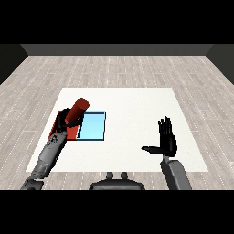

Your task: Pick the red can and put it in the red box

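The red can [78,109] is held up off the table, tilted, its top leaning toward the far right, and it is carried over the left side of the scene. It is gripped by the left hand [68,119], whose fingers are curled round its lower part. Beneath and behind hand and can, the red tray [58,122] is only partly seen, much of it hidden by the hand and the can; touching it on its right lies the light blue tray [93,126]. The can is judged to be nearly over its goal, with only lowering and letting go left to be done. A slip could be made here: since the can is tilted toward the blue side, it could topple or roll across the shared edge into the wrong tray if released too high. Well apart on the white table [132,105], the right hand [167,139] is held upright, fingers straight, thumb out, grasping nothing.
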`<action>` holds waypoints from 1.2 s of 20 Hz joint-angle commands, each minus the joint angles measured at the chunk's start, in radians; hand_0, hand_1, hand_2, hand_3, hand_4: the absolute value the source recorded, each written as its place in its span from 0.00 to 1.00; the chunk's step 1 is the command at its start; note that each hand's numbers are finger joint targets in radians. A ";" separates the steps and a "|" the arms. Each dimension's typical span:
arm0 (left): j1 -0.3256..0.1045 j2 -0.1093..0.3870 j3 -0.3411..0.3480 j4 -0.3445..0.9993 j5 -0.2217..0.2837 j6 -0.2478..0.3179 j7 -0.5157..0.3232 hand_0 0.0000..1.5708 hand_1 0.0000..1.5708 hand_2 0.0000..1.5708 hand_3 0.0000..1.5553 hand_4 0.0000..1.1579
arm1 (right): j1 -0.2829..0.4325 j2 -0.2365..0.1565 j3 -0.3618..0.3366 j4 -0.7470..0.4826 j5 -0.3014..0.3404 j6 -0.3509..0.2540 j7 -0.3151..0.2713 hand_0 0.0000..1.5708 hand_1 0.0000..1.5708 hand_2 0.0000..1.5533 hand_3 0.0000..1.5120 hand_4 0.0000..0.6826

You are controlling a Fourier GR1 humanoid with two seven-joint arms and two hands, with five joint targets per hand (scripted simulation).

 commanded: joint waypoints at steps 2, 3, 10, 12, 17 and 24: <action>-0.027 0.091 0.029 0.266 -0.042 -0.069 0.025 1.00 1.00 0.99 0.96 0.91 | -0.043 0.020 -0.005 0.083 0.014 -0.004 -0.010 0.00 0.00 0.00 0.00 0.00; -0.092 0.088 0.024 0.317 -0.046 -0.074 0.108 1.00 1.00 0.99 0.95 0.91 | -0.044 0.000 -0.034 0.110 -0.005 0.026 -0.022 0.00 0.00 0.00 0.00 0.00; -0.179 0.103 -0.006 0.720 -0.156 -0.084 0.146 0.60 0.60 0.54 0.43 0.77 | -0.083 0.023 -0.056 0.176 0.003 0.023 -0.070 0.00 0.00 0.00 0.00 0.00; -0.217 0.070 0.002 0.813 -0.156 -0.111 0.138 0.40 0.40 0.38 0.00 0.67 | -0.077 0.009 -0.042 0.195 0.024 0.032 -0.064 0.00 0.00 0.00 0.00 0.00; -0.227 0.034 0.005 0.956 -0.180 -0.146 0.074 0.71 0.71 0.66 0.00 0.56 | -0.161 0.017 -0.068 0.282 0.013 0.050 -0.081 0.00 0.00 0.00 0.00 0.00; -0.320 0.075 -0.016 1.066 -0.222 -0.264 0.121 0.00 0.00 0.00 0.00 0.00 | -0.220 0.066 -0.060 0.350 0.030 0.039 -0.120 0.00 0.00 0.00 0.00 0.00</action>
